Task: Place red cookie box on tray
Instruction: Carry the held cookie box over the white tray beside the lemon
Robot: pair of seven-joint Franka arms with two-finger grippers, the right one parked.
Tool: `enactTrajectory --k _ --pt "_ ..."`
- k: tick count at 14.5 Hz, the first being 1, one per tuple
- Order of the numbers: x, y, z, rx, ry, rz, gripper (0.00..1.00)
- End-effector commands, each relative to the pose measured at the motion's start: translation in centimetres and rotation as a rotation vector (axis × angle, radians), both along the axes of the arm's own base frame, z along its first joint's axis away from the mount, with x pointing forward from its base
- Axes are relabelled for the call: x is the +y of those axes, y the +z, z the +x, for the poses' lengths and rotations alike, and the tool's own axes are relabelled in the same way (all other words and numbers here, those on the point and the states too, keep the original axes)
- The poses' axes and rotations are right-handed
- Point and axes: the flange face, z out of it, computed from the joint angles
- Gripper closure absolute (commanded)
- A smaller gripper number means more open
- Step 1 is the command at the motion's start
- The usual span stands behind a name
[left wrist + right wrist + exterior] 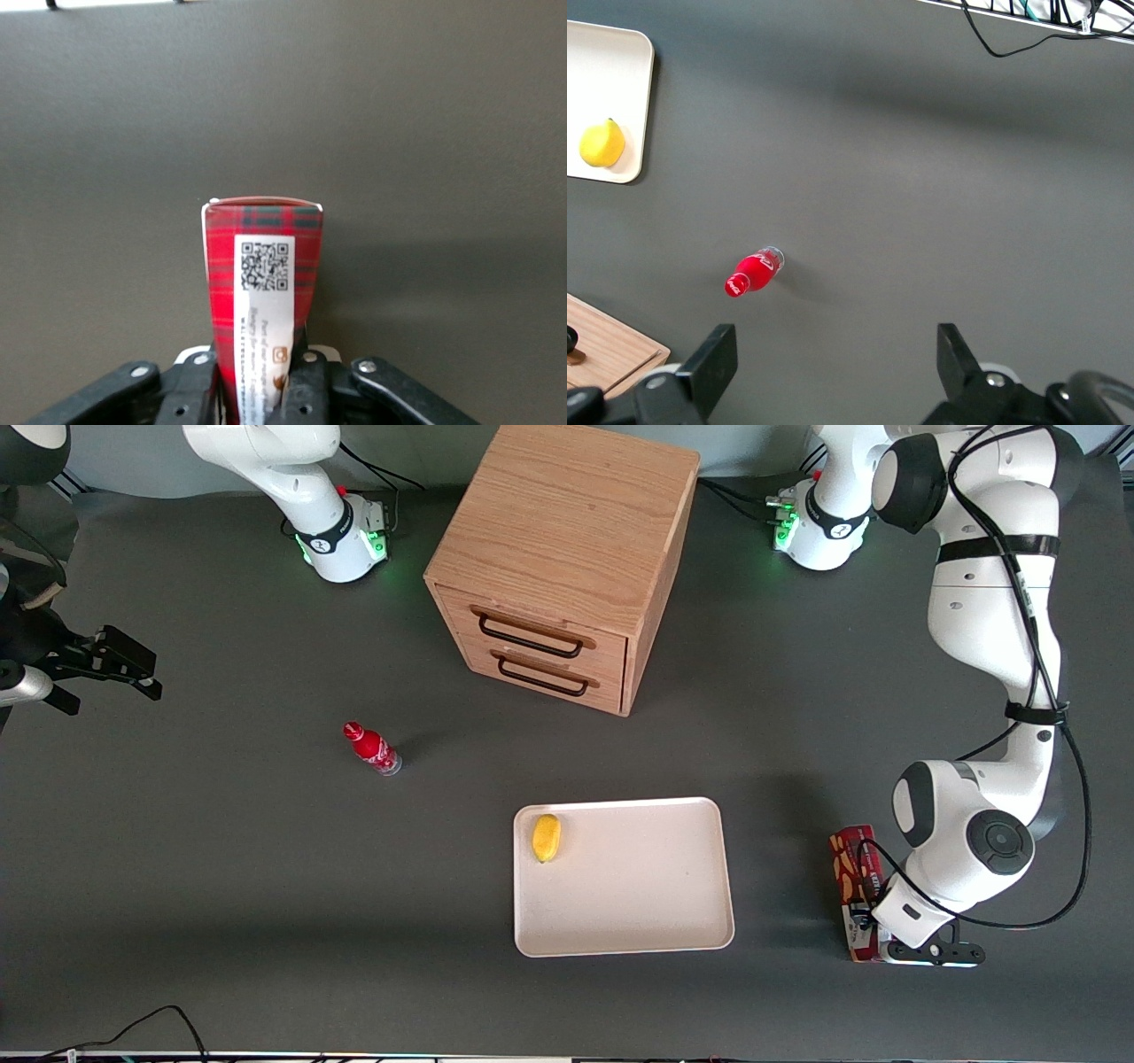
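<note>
Fingers (306,385) of the left arm's gripper (259,390) sit pressed against both long sides of the red cookie box (261,292), clamped on it near one end. That box (856,886) is held on edge above the dark tabletop (266,886) toward the working arm's end, just beside the tray (638,903) but apart from it, with a strip of bare tabletop between them. From the wrist camera its tartan face and a white label with a QR code show, running away from the gripper. On the tray, close to the corner that is farther from the front camera and toward the parked arm's end, rests a small yellow fruit (546,838). Well apart, toward the parked arm's end, a small red bottle (371,747) lies on the tabletop. A wooden two-drawer cabinet (558,558) stands farther from the front camera than the tray.
</note>
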Motion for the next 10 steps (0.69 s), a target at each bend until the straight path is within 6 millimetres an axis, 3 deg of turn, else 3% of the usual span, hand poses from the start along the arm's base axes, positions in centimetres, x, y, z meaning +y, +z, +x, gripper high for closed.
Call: enactTrajectory --k 1,3,5,7,10 --pt "-0.8 8.2 0.2 0.043 0.017 -0.009 1.00" --pt "-1.2 14.3 -0.7 0.115 0.036 -0.010 1.00" --pt "-3.7 21.2 -3.0 0.157 0.017 -0.011 1.00" --pt "-6.7 26.3 -5.5 0.170 0.042 -0.023 1.00" --pt "-16.1 28.1 -8.0 0.151 0.120 -0.054 1.00"
